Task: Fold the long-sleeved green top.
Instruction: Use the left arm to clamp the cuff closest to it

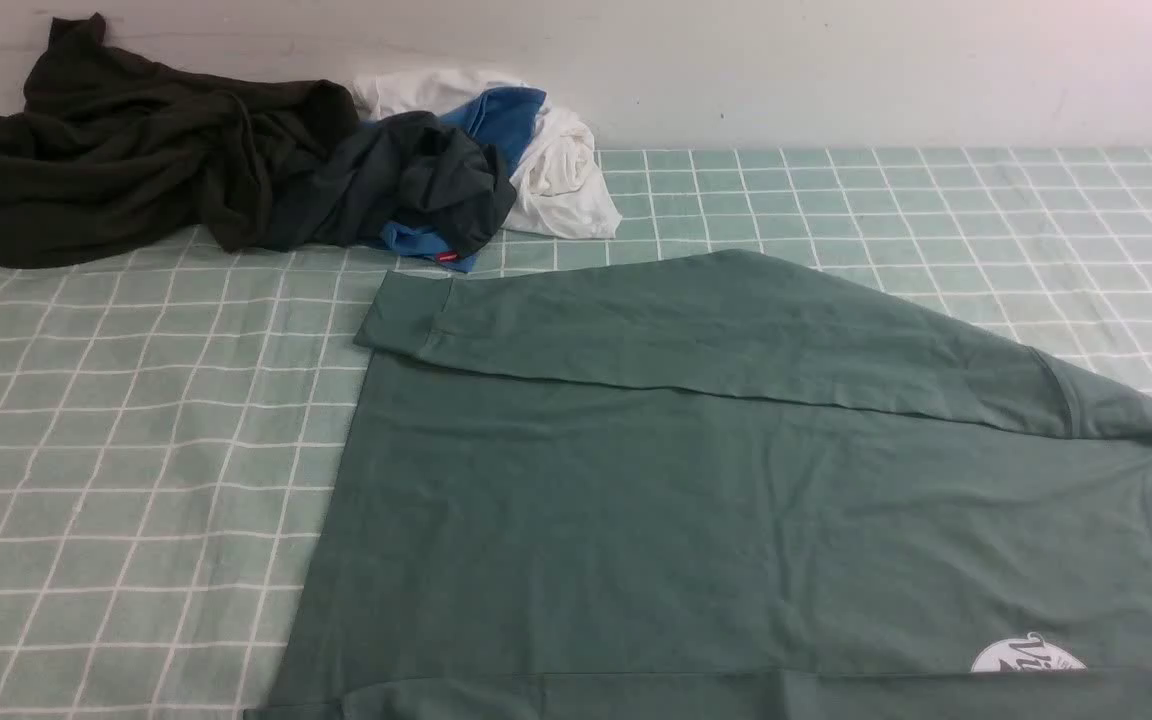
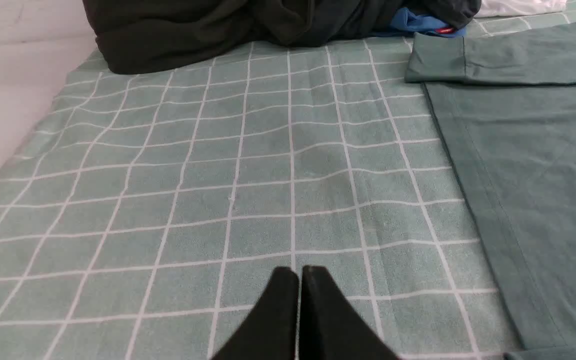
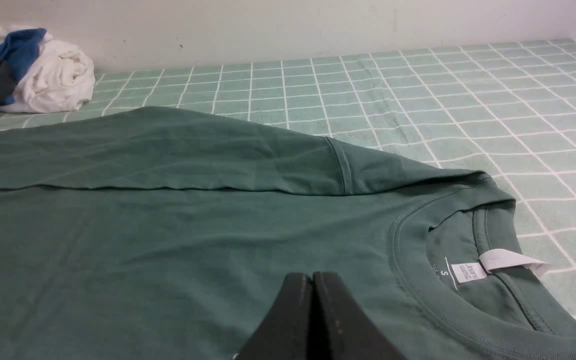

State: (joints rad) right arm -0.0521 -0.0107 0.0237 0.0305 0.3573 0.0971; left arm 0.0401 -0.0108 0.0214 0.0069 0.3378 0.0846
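White wall (image 1: 836, 70), checked sheet (image 1: 136, 450): the top (image 1: 636, 500) lies flat, far sleeve (image 1: 686, 320) folded in. Left gripper (image 2: 298, 274) and right gripper (image 3: 313, 276) hover, jaws shut and empty. The next fold probably needs them opened on an edge.

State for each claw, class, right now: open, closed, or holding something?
Left claw: closed, empty, over the checked sheet.
Right claw: closed, empty, over the green long-sleeved top.
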